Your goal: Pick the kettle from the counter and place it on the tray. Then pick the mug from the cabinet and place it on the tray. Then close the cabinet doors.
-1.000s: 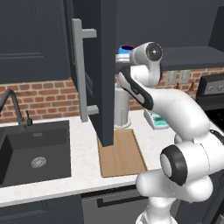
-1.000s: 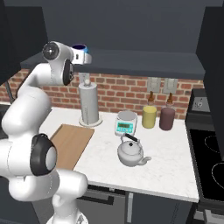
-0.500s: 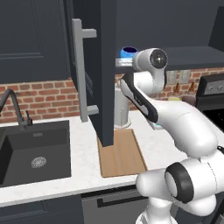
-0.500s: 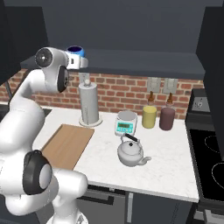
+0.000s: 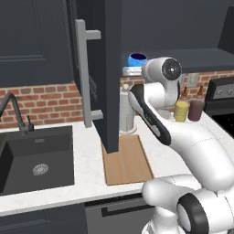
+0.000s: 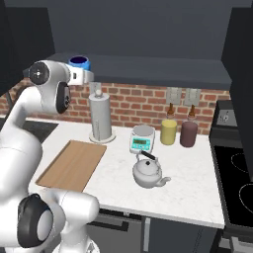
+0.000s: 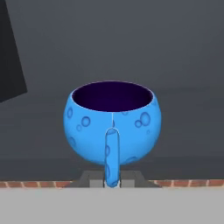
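Note:
The blue mug (image 7: pixel 113 124) fills the hand view, its handle pinched between my gripper's (image 7: pixel 111 178) dark tips. It hangs in front of the cabinet shelf (image 6: pixel 148 64), with the gripper (image 6: pixel 88 76) shut on the handle beneath it. The left base view shows the mug (image 5: pixel 136 59) just right of the open cabinet door (image 5: pixel 106 68), above the gripper (image 5: pixel 132 71). The silver kettle (image 6: pixel 147 172) stands on the white counter (image 6: pixel 192 183), right of the wooden tray (image 6: pixel 73 164). Nothing lies on the tray (image 5: pixel 126 161).
A paper-towel cylinder (image 6: pixel 100 118) stands behind the tray. A small scale (image 6: pixel 142 140), a yellow canister (image 6: pixel 168 132) and a maroon canister (image 6: pixel 188 134) line the brick wall. The sink (image 5: pixel 36 160) lies left, the stove (image 6: pixel 237 183) right. The door's bar handle (image 5: pixel 84 77) juts out.
The arm's upper joints have swung round, and the mug has moved with the gripper, a little leftward and lower in the right base view.

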